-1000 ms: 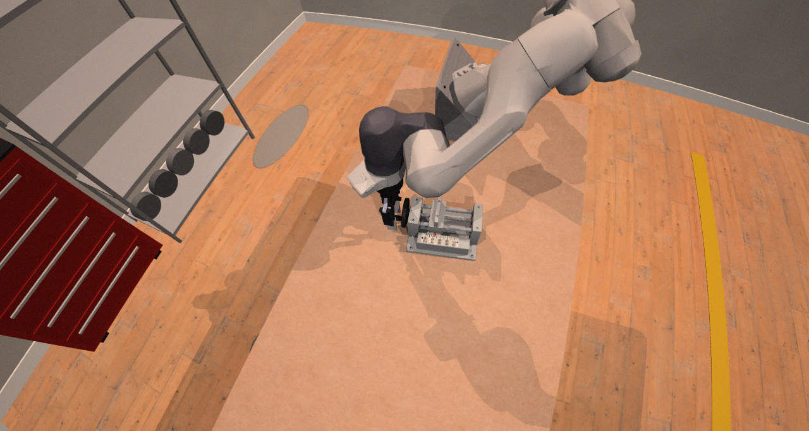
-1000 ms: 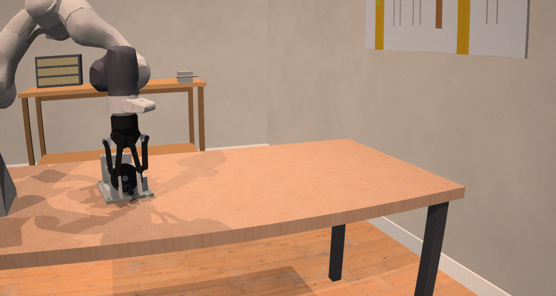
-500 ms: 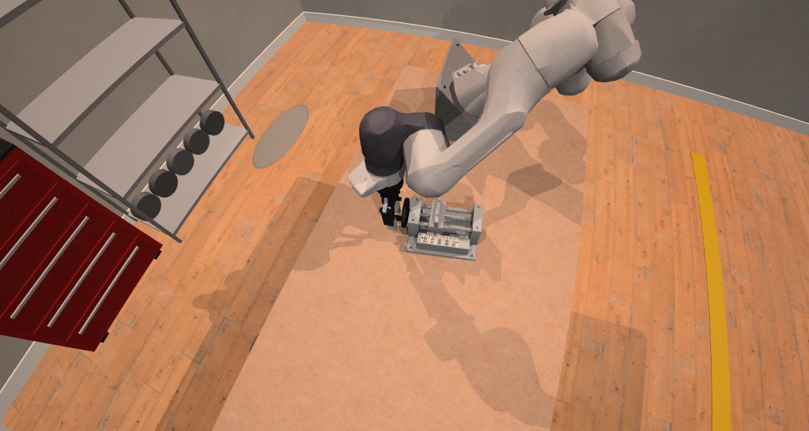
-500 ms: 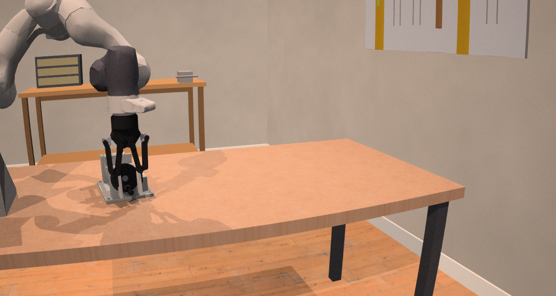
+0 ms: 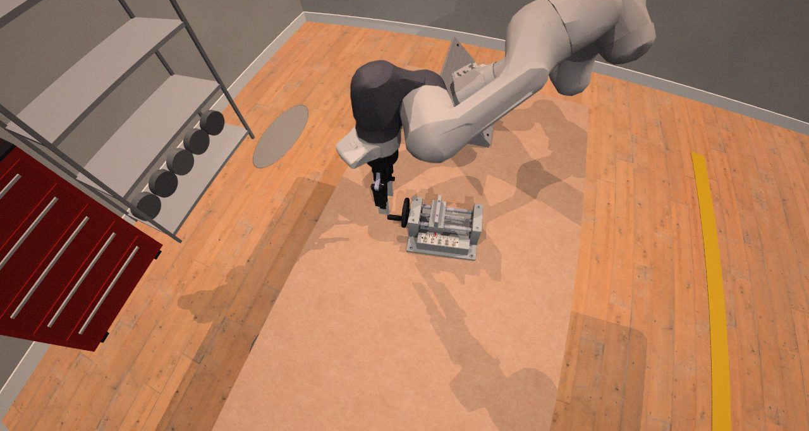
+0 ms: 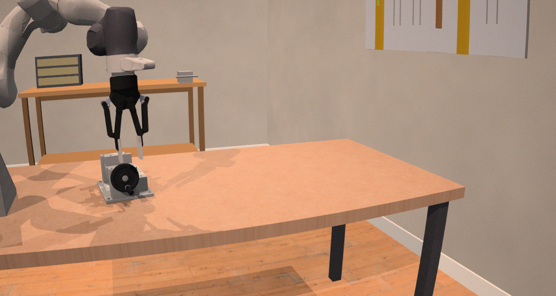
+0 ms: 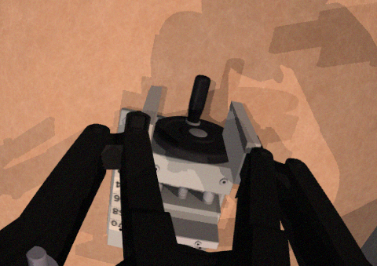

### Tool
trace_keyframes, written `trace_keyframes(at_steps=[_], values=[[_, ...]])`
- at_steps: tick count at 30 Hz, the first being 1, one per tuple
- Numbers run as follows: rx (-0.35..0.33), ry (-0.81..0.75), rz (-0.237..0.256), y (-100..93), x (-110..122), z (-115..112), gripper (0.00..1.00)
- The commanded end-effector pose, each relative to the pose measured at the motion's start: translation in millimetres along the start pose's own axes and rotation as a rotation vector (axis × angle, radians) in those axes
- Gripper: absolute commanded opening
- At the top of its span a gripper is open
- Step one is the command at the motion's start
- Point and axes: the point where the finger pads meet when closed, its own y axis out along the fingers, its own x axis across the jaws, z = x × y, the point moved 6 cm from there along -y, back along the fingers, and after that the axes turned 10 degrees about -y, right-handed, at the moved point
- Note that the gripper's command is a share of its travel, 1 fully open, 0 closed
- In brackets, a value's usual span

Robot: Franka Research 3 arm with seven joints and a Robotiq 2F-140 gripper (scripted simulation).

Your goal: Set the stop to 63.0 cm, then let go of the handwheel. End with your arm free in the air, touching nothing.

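Handwheel released, arm clear above the stop fixture

The round black handwheel (image 6: 123,175) with its stubby crank handle (image 7: 198,99) sat on the end of the grey metal stop fixture (image 5: 444,226), directly below the black two-finger gripper (image 6: 128,149), whose fingers stood partly apart around nothing. The letting-go step looked done; judging the setting came next, yet the scale's figures (image 7: 115,203) were half hidden behind a finger (image 7: 140,167) and too small from overhead on the wooden table (image 6: 349,185).
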Motion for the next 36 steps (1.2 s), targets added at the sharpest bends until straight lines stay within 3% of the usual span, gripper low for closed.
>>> trace_keyframes(at_steps=[1, 15, 19, 23, 27, 30, 34, 36], values=[[-0.037, 0.015, -0.019, 6.3, 3.2, -9.5, 0.33], [-0.037, 0.015, -0.019, 6.0, 3.1, -9.4, 0.33], [-0.037, 0.015, -0.019, 1.0, 3.1, -9.3, 0.33], [-0.037, 0.015, -0.019, -16.7, 2.7, -8.6, 0.33], [-0.037, 0.015, -0.019, -18.6, 1.1, -10.2, 0.33], [-0.037, 0.015, -0.019, -19.0, -15.0, -27.1, 0.33], [-0.037, 0.015, -0.019, -19.8, -55.3, -69.2, 0.33], [-0.037, 0.015, -0.019, -19.8, -55.3, -69.2, 0.33]])
